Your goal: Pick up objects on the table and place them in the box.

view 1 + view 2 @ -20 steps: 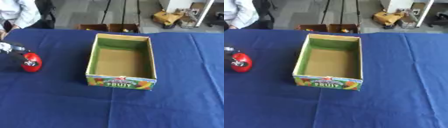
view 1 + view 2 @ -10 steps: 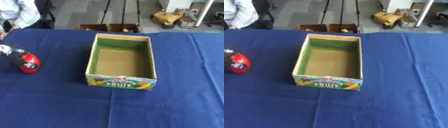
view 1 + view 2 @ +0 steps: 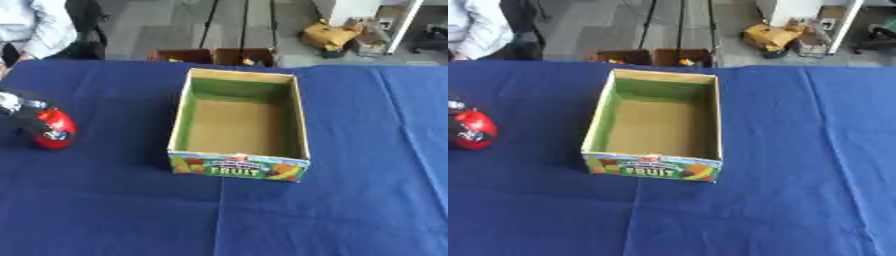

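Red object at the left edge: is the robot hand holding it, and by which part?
Yes. The left robot hand has dark fingers curled over the top and front of the red object, which sits on the blue table.

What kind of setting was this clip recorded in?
Probably a lab or workshop, not a home: a table under a blue cloth, tripod legs on the grey floor behind it, and a yellow machine amid clutter at the back.
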Tool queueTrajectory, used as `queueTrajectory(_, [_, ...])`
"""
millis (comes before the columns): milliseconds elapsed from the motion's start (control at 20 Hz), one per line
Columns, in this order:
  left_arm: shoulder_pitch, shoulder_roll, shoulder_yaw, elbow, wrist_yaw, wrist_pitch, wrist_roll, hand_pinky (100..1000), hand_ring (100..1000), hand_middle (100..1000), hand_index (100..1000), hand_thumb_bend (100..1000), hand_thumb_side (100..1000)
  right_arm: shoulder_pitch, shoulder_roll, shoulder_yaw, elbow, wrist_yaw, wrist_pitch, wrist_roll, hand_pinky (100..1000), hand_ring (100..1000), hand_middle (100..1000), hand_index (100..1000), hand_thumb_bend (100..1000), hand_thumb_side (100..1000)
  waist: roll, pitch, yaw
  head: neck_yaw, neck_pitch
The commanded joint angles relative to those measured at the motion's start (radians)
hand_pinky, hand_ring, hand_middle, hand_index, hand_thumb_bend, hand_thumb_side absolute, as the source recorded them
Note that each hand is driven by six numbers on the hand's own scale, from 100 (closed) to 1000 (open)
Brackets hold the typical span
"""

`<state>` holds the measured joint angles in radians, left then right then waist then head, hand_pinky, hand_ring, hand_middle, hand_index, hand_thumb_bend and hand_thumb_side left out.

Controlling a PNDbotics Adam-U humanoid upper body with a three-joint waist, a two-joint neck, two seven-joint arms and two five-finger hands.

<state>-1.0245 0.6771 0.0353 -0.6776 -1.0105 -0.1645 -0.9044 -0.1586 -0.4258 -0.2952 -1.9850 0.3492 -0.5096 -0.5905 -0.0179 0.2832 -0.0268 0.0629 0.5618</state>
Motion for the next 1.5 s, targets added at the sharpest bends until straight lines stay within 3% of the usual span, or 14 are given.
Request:
queueTrajectory(50, [0.004,0.030,0.003,0.010,0.009,0.006,-0.003,472,725,995,1000,164,524,-0.009,-0.014,-0.011,-0.015,-0.008,-0.001,-0.013,719,769,630,777,100,1000,-0.002,-0.012,-0.001,0.000,-0.008])
queueTrajectory(150, [0.006,0.029,0.000,0.006,0.015,0.005,-0.003,460,717,974,1000,107,491,-0.009,-0.014,-0.013,-0.015,-0.007,0.000,-0.017,720,767,624,773,100,1000,-0.003,-0.012,0.000,0.000,-0.007])
queueTrajectory(450, [0.016,0.027,-0.002,-0.005,0.022,0.015,0.015,420,665,908,1000,100,423,-0.010,-0.012,-0.017,-0.015,-0.004,0.007,-0.034,720,764,608,759,100,1000,-0.004,-0.010,0.001,-0.001,-0.007])
queueTrajectory(1000, [0.018,0.022,-0.008,-0.005,0.057,0.034,0.059,362,610,818,999,100,419,-0.009,-0.010,-0.018,-0.015,-0.010,0.018,-0.049,721,761,601,753,100,1000,-0.003,-0.009,0.004,-0.001,-0.006])
queueTrajectory(1150, [0.015,0.023,-0.009,-0.010,0.060,0.043,0.078,339,600,795,929,100,412,-0.009,-0.010,-0.018,-0.015,-0.012,0.019,-0.052,721,759,599,753,100,1000,-0.002,-0.011,0.005,-0.002,-0.004])
queueTrajectory(1500, [0.003,0.024,-0.009,-0.018,0.058,0.053,0.102,328,603,776,873,100,393,-0.007,-0.011,-0.019,-0.015,-0.018,0.022,-0.060,721,755,595,751,100,1000,0.000,-0.019,0.010,-0.003,0.001])
